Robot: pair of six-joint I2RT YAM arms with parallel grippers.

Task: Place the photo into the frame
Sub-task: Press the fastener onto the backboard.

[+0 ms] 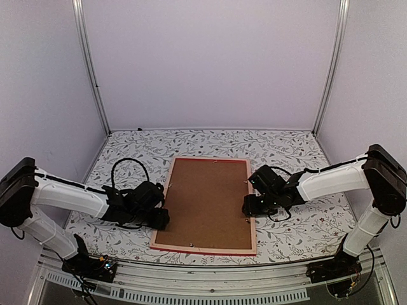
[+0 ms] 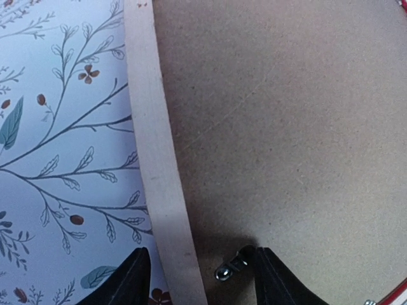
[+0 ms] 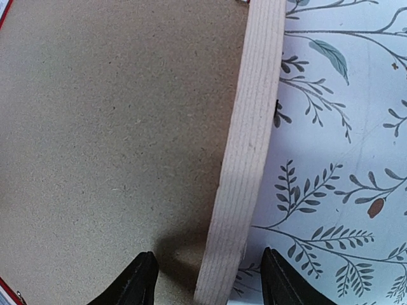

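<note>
1. A floral-print worktop carries the scene.
2. The frame lies flat at the worktop's centre, back upward, its pale wood rails showing and a red edge along the far side.
3. A brown backing board fills the frame's opening.
4. The left pincer stands spread astride the left rail, one finger over the worktop and one over the board.
5. The right pincer, likewise spread, straddles the right rail.
6. A small metal clip sits on the board, just beside the left pincer's inner finger.
</note>
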